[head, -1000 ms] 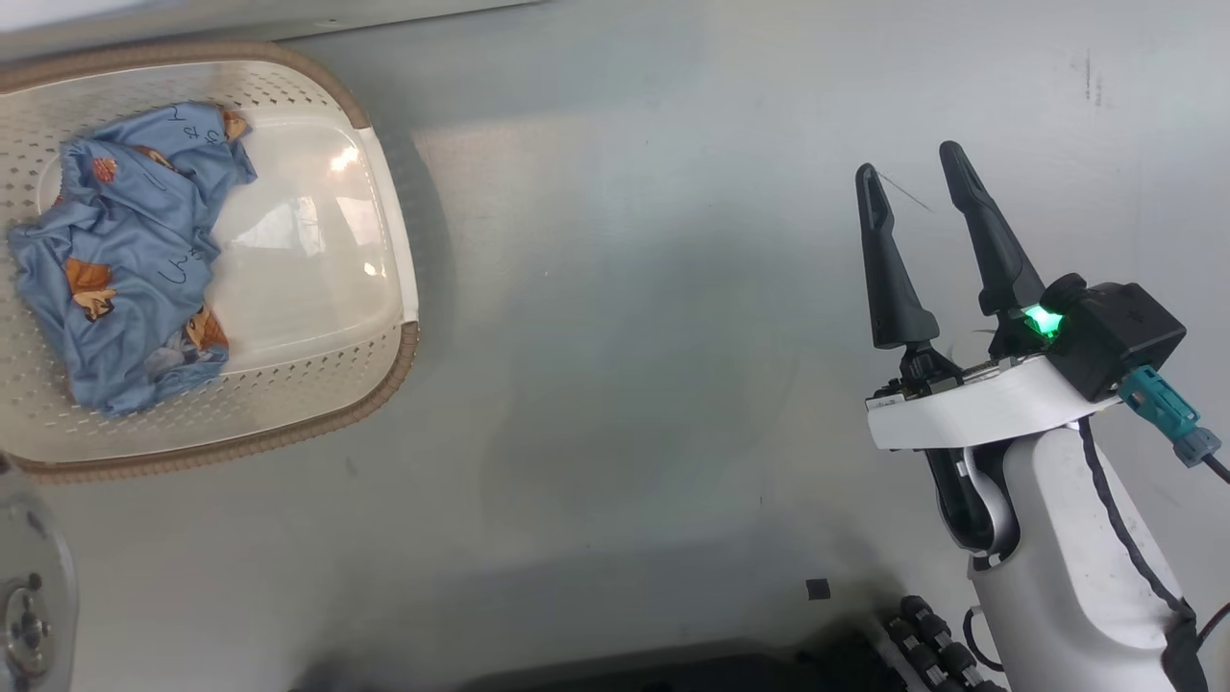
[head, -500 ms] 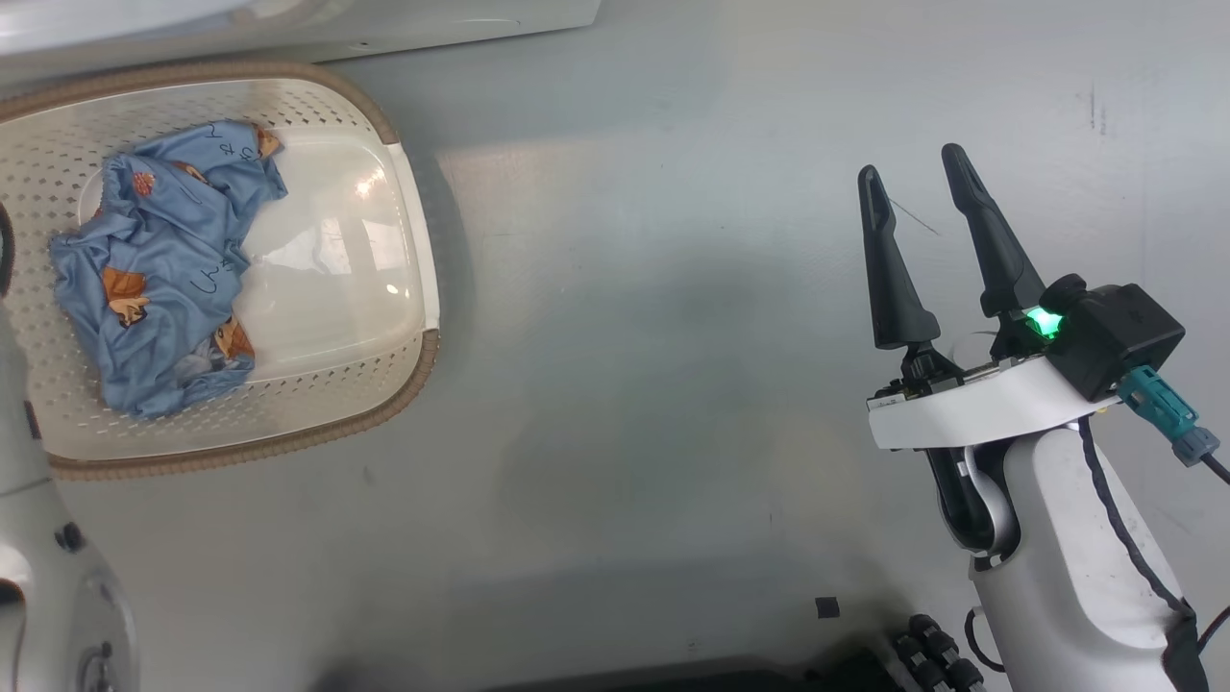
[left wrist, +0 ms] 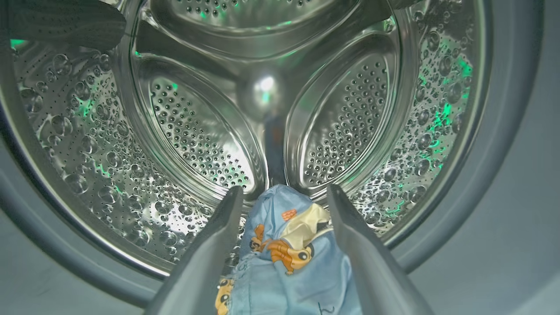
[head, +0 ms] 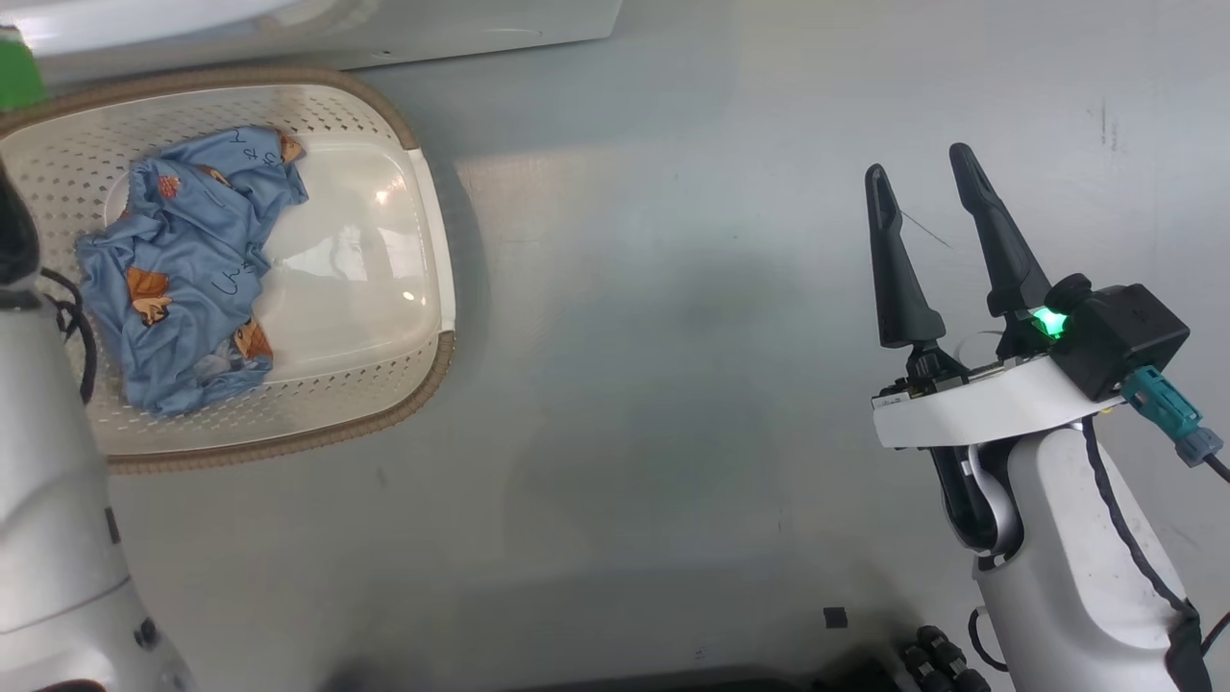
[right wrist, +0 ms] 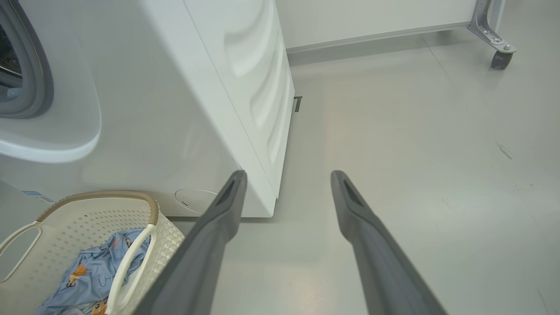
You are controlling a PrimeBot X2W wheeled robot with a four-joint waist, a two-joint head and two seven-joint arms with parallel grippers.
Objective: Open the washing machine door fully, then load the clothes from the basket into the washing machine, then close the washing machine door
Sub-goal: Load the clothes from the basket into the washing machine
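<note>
Reaching into the steel drum (left wrist: pixel 197 131), left claw (left wrist: pixel 284 189) is spread wide so the blue cartoon-print garment (left wrist: pixel 288 267) between its fingers can drop, I guess. More clothes (head: pixel 183 288) sit in the basket (head: pixel 428 370) by the washer (right wrist: pixel 175 109); right claw (head: pixel 917 160) open, parked clear over the floor (head: pixel 673 384).

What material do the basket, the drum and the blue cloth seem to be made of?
The basket: likely cream plastic, glossy floor, punched walls, brown woven-look rim. The drum: probably polished steel, mirror-like, perforated. The blue cloth: soft thin printed fabric, judging by its wrinkles.
</note>
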